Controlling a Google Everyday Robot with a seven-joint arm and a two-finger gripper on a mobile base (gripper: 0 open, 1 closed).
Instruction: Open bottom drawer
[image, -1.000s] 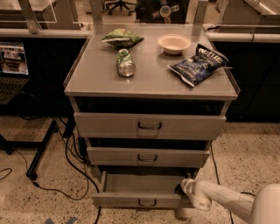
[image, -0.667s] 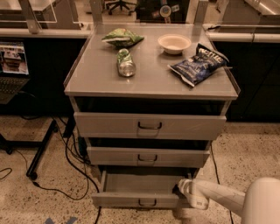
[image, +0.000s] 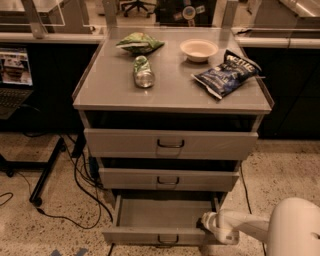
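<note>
The bottom drawer (image: 165, 214) of the grey metal cabinet is pulled out, showing its shallow plain grey inside. Its front (image: 145, 237) carries a small dark loop handle (image: 167, 240) at centre. My gripper (image: 209, 223) is at the drawer's right front corner, at the end of a white arm that reaches in from the lower right. It sits against the drawer's right side, to the right of the handle.
The middle drawer (image: 168, 178) and top drawer (image: 170, 143) sit above, both slightly out. On the cabinet top lie a green bag (image: 139, 42), a crushed can (image: 143, 72), a white bowl (image: 199, 49) and a blue chip bag (image: 226, 73). Cables (image: 75, 185) and a stand leg lie on the floor left.
My gripper and arm have shifted slightly left along the drawer's right front corner. The drawer is pulled out a little further.
</note>
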